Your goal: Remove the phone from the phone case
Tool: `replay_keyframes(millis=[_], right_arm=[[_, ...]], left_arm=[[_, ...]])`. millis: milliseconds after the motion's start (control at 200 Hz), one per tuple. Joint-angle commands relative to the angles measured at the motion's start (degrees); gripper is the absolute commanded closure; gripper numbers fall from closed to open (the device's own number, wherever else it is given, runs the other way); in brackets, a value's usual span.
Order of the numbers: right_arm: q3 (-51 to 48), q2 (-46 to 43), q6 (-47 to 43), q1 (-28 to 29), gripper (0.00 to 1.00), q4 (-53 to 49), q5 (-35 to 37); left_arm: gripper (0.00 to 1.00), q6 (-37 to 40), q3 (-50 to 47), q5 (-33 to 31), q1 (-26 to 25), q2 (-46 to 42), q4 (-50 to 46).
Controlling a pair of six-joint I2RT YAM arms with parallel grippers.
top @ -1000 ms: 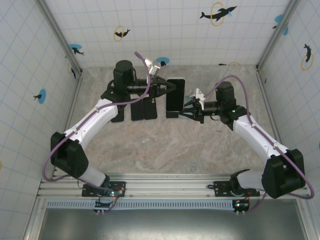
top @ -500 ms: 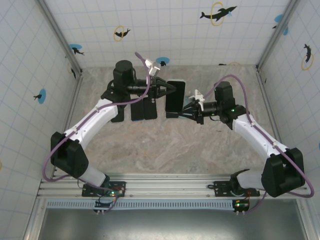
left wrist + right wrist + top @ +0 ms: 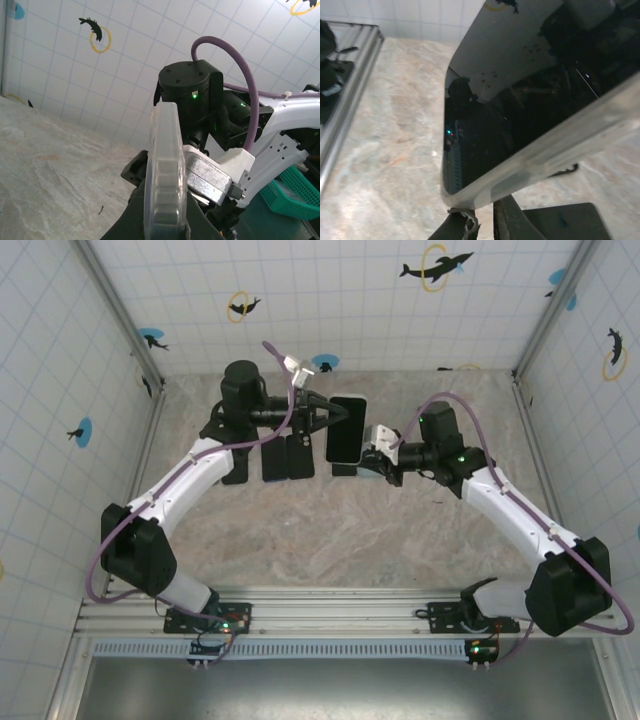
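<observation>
The phone [image 3: 346, 428], black-screened in a clear phone case, is held above the table at the back centre. My left gripper [image 3: 333, 421] is shut on its left long edge; in the left wrist view the phone case [image 3: 165, 165] stands edge-on between the dark fingers [image 3: 131, 220]. My right gripper [image 3: 369, 461] meets the phone's lower right corner. In the right wrist view the phone's screen [image 3: 520, 110] and the case's clear rim [image 3: 545, 155] loom large, and the right gripper [image 3: 485, 222] is pinched shut on the case's corner.
Several dark phones or cases [image 3: 275, 460] lie flat on the marble table [image 3: 320, 530] under the left arm, with one more [image 3: 344, 469] below the held phone. A teal basket [image 3: 295, 195] sits behind the right arm. Tiled walls enclose three sides.
My right gripper has moved left up to the phone's lower right corner and closed on the case. The left arm has shifted slightly left, still holding the phone.
</observation>
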Motion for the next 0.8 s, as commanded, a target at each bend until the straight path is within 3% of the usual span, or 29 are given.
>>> replay_keyframes(millis=[0, 255, 410, 591, 796], right_arm=[[-0.5, -2.4, 2.9, 0.6, 0.98, 11.3, 4.0], [-2.7, -4.0, 12.5, -0.3, 0.96, 17.8, -0.6], [-4.9, -7.1, 11.4, -2.3, 0.79, 8.0, -1.6], [-8.0, -10.2, 11.4, -2.3, 0.66, 2.4, -6.6], [-7.3, -7.8, 13.4, -1.7, 0.67, 5.7, -9.8]], left_arm=[[1.00, -5.9, -0.8, 1.2, -1.1, -1.3, 4.6], [1.00, -5.7, -0.7, 0.1, -1.1, -1.5, 4.8], [1.00, -1.9, -0.1, -2.2, -0.6, -2.8, 3.4], [1.00, 2.8, 0.8, -2.2, -0.5, -3.4, 1.1], [1.00, 3.3, 1.7, -1.1, -0.5, -2.9, 0.9]])
